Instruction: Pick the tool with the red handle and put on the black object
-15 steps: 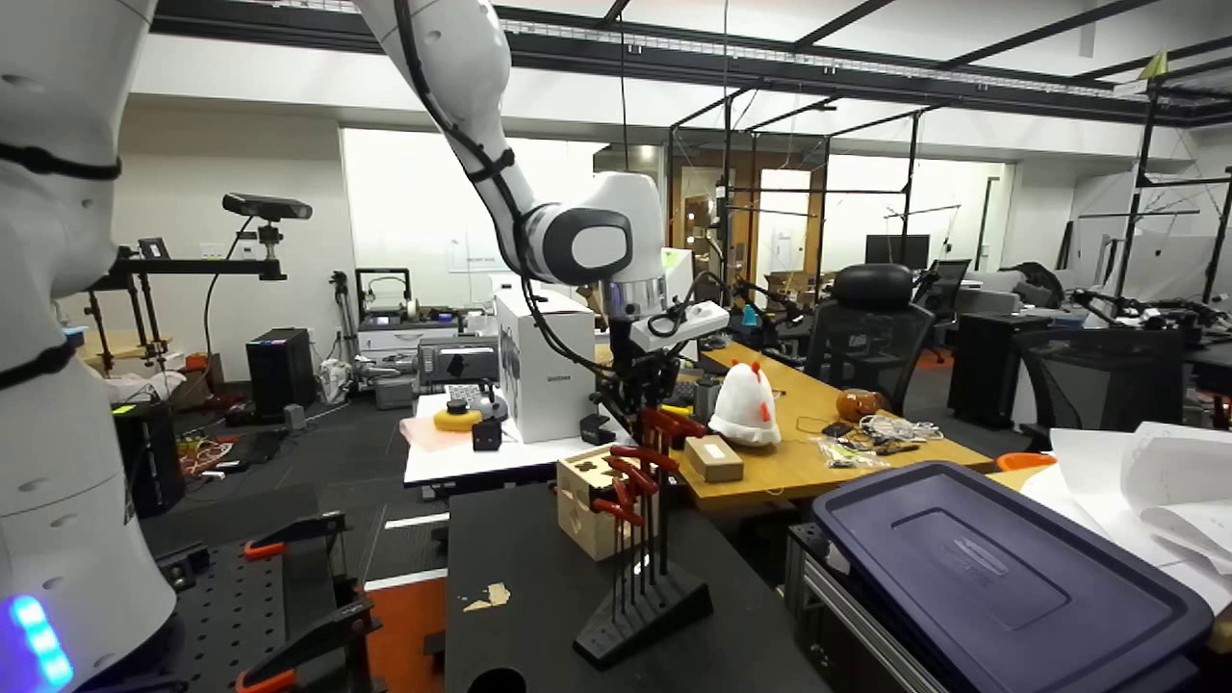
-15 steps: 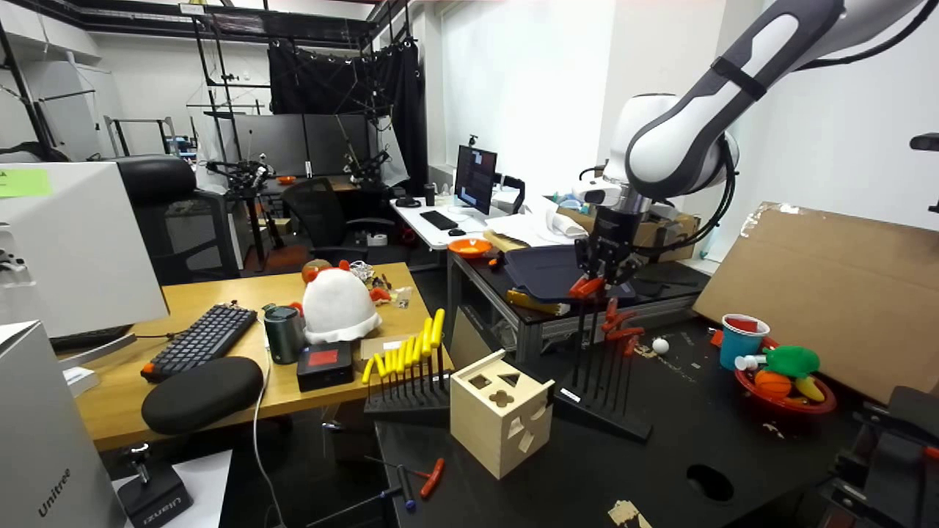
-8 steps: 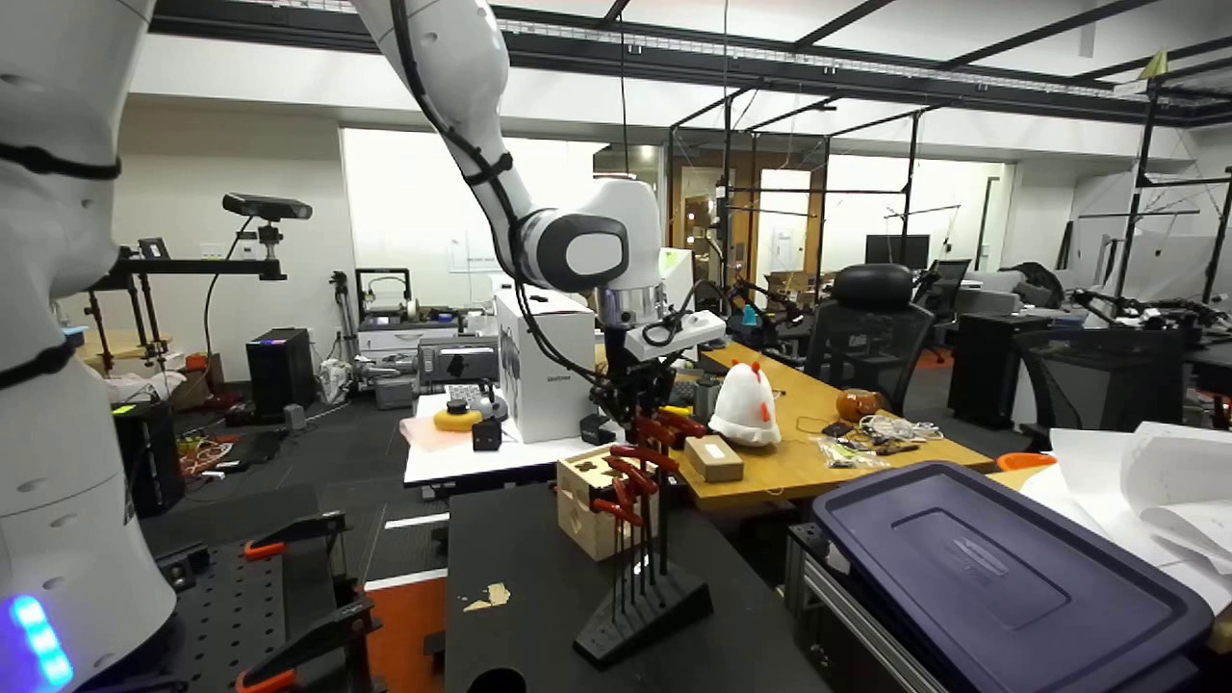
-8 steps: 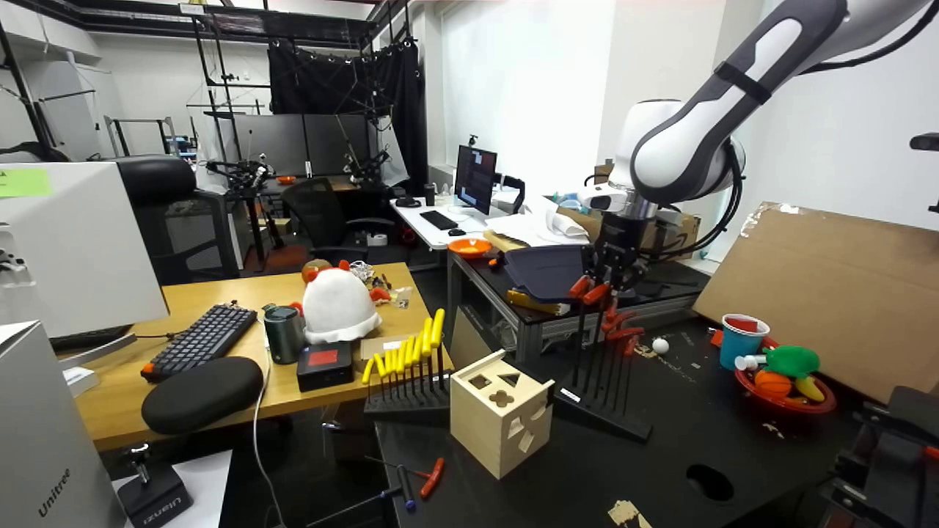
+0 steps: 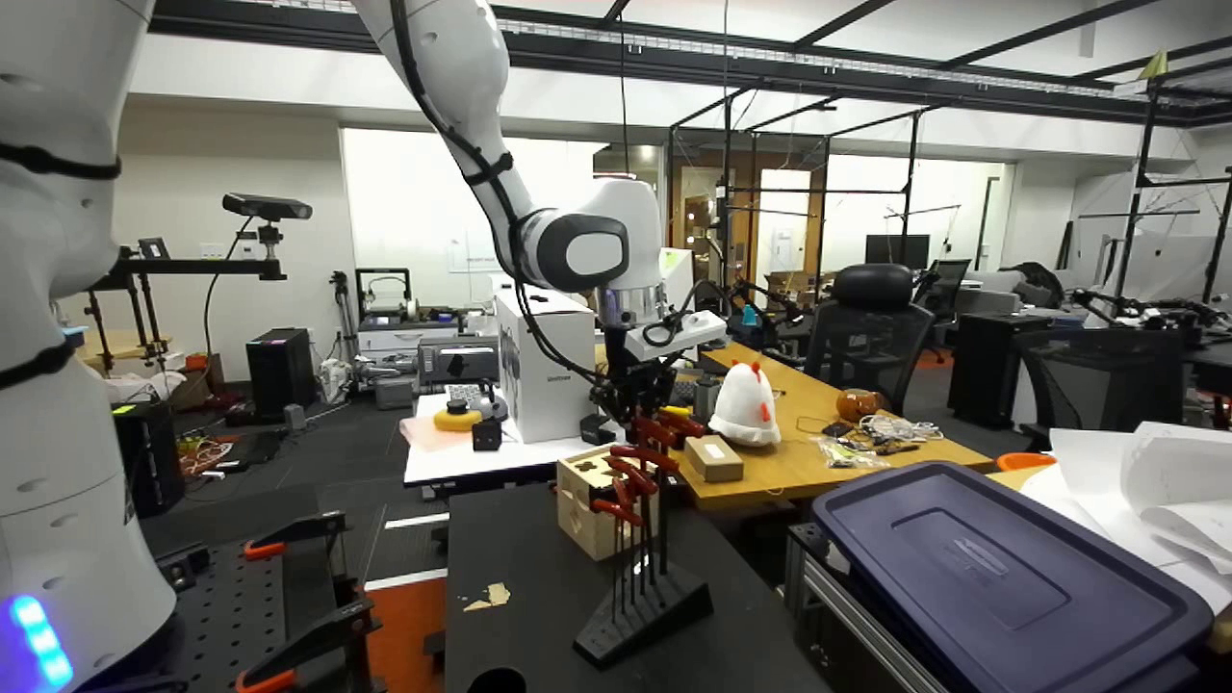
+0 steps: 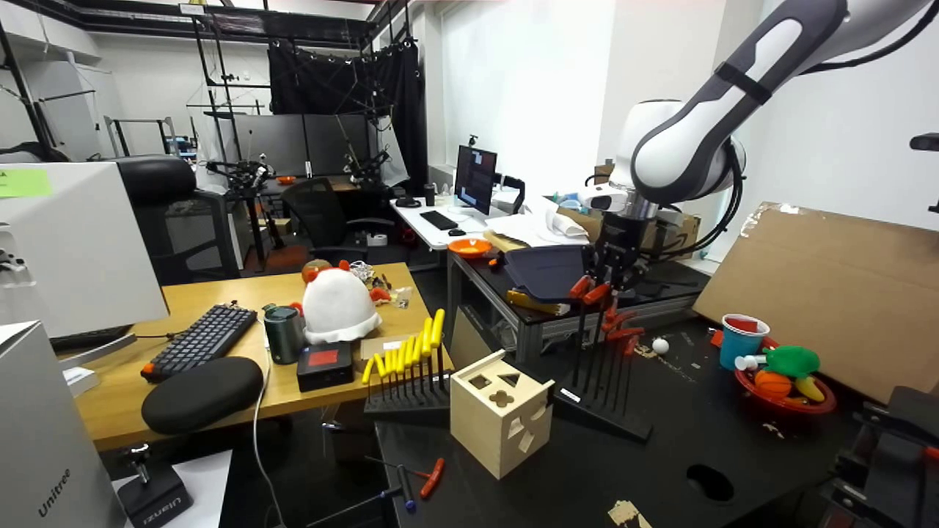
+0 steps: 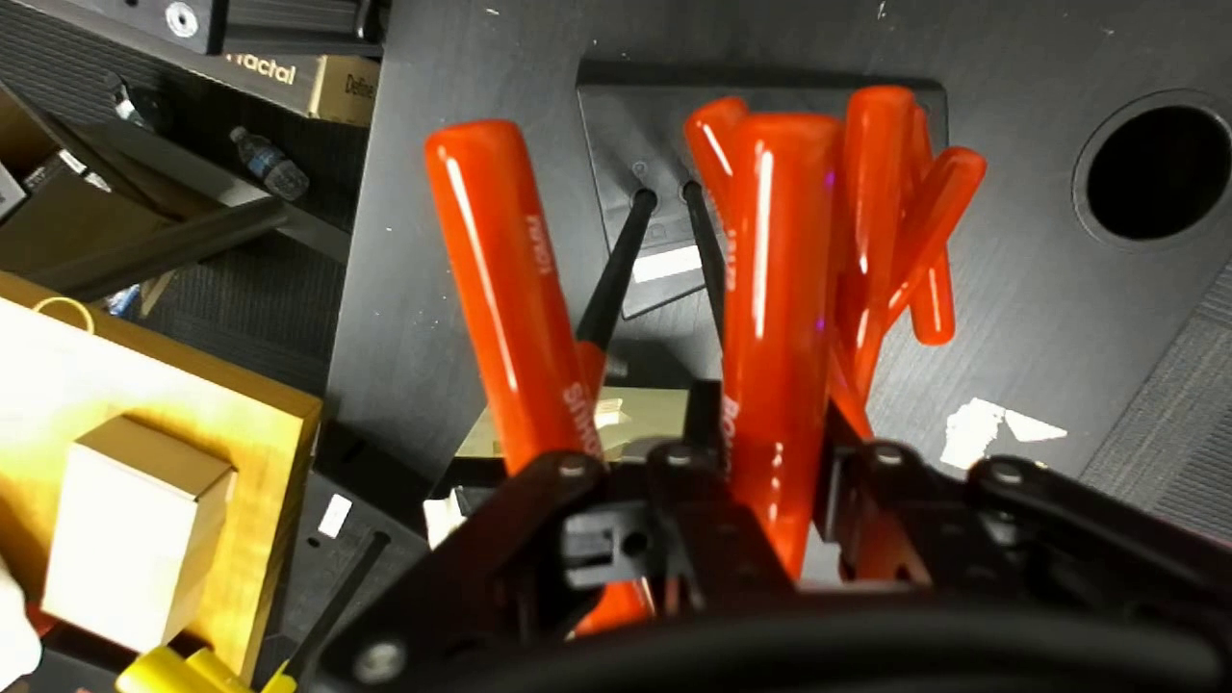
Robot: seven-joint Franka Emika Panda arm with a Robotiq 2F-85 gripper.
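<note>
Hard to see, but the tool seems to pinch a red handle, its rod in the black block on the counter. If that's home, letting go is left.

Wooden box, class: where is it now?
In an exterior view, the box sits below centre, between the yellow tools at left and the racked red tools at right.

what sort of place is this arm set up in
Probably a robotics lab or workshop. What points to it: the robot arm itself, the cluster of red-handled tools and, in an exterior view, a box lettered Unitree.
</note>
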